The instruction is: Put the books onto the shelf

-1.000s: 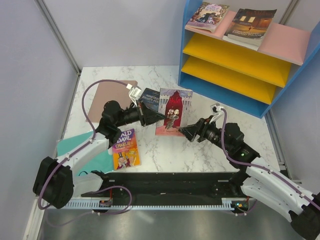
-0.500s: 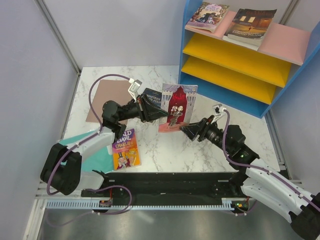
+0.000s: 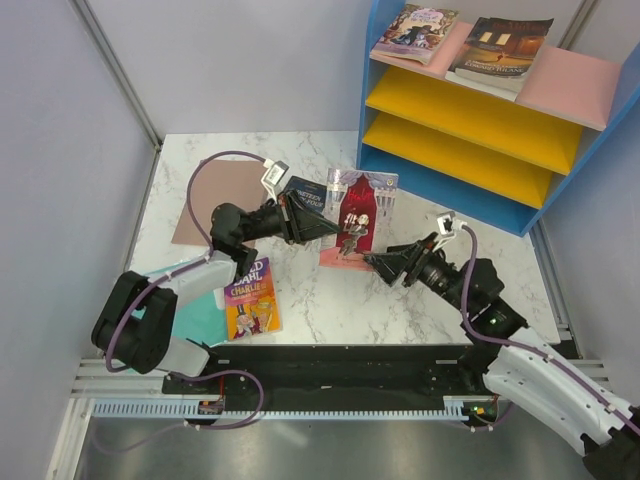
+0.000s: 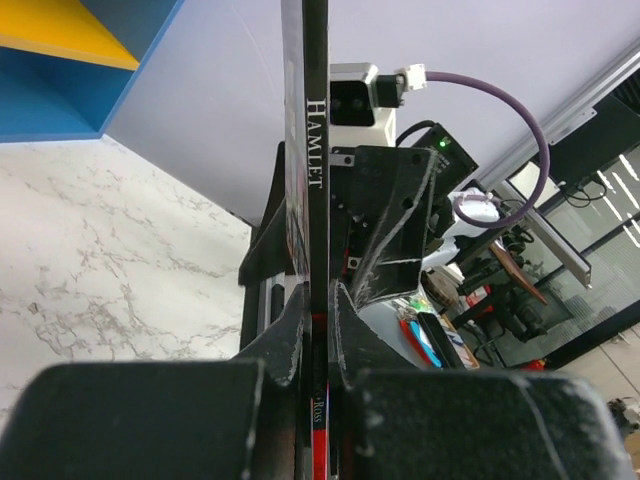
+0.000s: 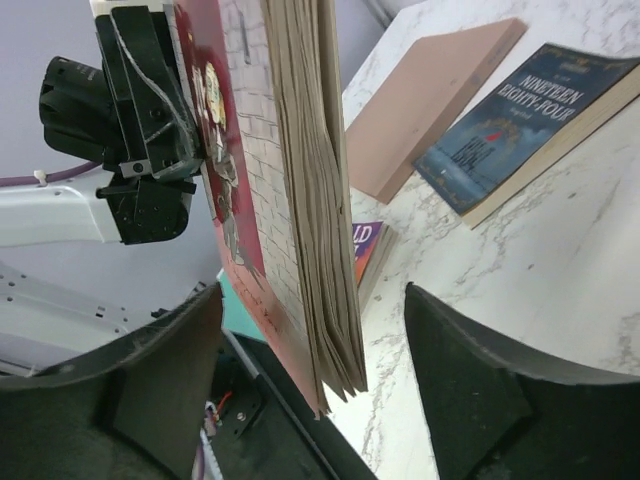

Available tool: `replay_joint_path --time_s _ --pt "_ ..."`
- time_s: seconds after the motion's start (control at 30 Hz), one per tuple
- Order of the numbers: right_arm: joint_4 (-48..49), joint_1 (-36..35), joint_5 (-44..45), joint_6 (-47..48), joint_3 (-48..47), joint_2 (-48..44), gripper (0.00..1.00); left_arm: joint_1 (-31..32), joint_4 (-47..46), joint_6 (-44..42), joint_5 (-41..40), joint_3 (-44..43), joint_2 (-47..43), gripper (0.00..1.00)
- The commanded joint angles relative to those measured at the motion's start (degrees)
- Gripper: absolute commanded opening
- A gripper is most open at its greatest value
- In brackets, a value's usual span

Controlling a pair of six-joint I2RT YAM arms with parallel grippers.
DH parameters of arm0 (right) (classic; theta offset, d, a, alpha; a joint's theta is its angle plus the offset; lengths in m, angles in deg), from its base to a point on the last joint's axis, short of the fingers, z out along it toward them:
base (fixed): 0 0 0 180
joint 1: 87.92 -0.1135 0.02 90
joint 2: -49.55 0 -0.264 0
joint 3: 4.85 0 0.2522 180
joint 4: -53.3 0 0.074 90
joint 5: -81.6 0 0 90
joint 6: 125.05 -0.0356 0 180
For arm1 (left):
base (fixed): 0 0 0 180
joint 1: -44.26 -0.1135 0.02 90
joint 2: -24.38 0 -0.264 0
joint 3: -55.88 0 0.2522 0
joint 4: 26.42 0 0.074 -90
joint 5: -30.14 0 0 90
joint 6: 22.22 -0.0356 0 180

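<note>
**Held item.** The pink-red book (image 3: 358, 215) is held upright in the air above the centre of the table (image 3: 440, 290), with its cover facing the arm bases. The spine reads "Hamlet" in the left wrist view. Its lower edge is clear of the marble.

**Left gripper** (image 3: 325, 230). It is clamped on the spine edge of the pink-red book, from the book's 9 o'clock side.

**Right gripper** (image 3: 375, 262). Its jaws are spread wide and straddle the page edge at the book's 4 o'clock, with a gap showing on either side.

**Other books.**
- The Roald Dahl book (image 3: 252, 297) lies flat at 7 o'clock of the held book.
- Nineteen Eighty-Four (image 5: 530, 120) lies flat at its 10 o'clock, just beside the brownish-pink board (image 3: 215, 200).
- Two books (image 3: 415, 30) rest on the pink top board of the shelf (image 3: 590, 85), at the table's 1 o'clock.

**Remaining item.** A teal sheet (image 3: 200, 315) lies at the table's 8 o'clock.
</note>
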Motion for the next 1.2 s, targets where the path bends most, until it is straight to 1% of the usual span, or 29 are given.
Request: replay_joint_path --time_s 0.0,0.1,0.13,0.17,0.23,0.3,0.47,0.57,0.67,0.77,0.83,0.87,0.93,1.0,1.07,1.17 --pt "-8.52 0.03 7.16 2.77 -2.99 -7.02 0.9 -0.35 -6.97 5.03 1.7 -2.9 1.87 0.02" --pt "-10.73 0.03 9.81 2.95 -2.82 -11.77 0.96 -0.35 -9.87 7.15 1.97 -3.69 4.15 0.02" --pt "-11.7 0.03 10.6 2.95 -2.91 -12.58 0.98 -0.44 -12.75 9.07 2.06 -3.78 4.68 0.02" --pt "-12.06 0.03 10.61 3.12 -2.99 -13.11 0.98 -0.44 -14.35 10.31 1.88 -3.96 5.29 0.02" --pt "-13.11 0.03 10.52 3.04 -3.17 -12.94 0.98 -0.35 -19.34 14.26 1.97 -4.75 7.75 0.02" --pt "-12.77 0.03 8.68 2.6 -3.26 -10.4 0.98 -0.26 -21.91 17.16 2.5 -5.8 9.77 0.02" --pt "-7.32 0.03 1.84 0.76 -2.99 -3.01 0.98 -0.26 -22.28 17.35 2.85 -6.24 10.22 0.02" --pt "-6.52 -0.05 1.21 0.84 -3.52 0.42 0.98 -0.35 -22.28 17.7 3.29 -6.68 9.96 0.02" --pt "-7.14 0.03 1.82 1.1 -2.82 -0.36 0.98 -0.35 -22.28 18.32 3.64 -7.39 9.43 0.02" --pt "-7.4 0.03 4.45 0.58 -1.33 -4.65 0.98 -0.35 -22.19 18.67 4.08 -7.91 9.52 0.02" --pt "-7.4 0.03 6.21 -0.12 -0.71 -6.25 0.95 -0.35 -22.19 18.58 4.17 -7.83 9.96 0.02" --pt "-7.4 0.12 6.65 -0.39 -0.71 -7.21 0.9 -0.26 -22.19 18.58 4.08 -7.57 10.3 0.02" --pt "-7.14 0.03 6.39 -0.65 -0.97 -7.49 0.87 -0.26 -22.71 18.49 3.82 -7.13 10.75 0.02" --pt "-6.09 0.03 5.08 -0.83 -1.41 -6.35 0.81 -0.17 -22.89 18.14 3.46 -6.77 11.1 0.02" --pt "-4.51 0.03 1.92 -1.18 -2.11 -3.73 0.74 -0.17 -23.06 17.97 2.68 -6.68 11.54 0.02" --pt "-2.57 0.03 -1.85 -1.71 -2.82 -0.56 0.7 0.09 -22.98 17.96 2.58 -7.56 12.42 0.02"
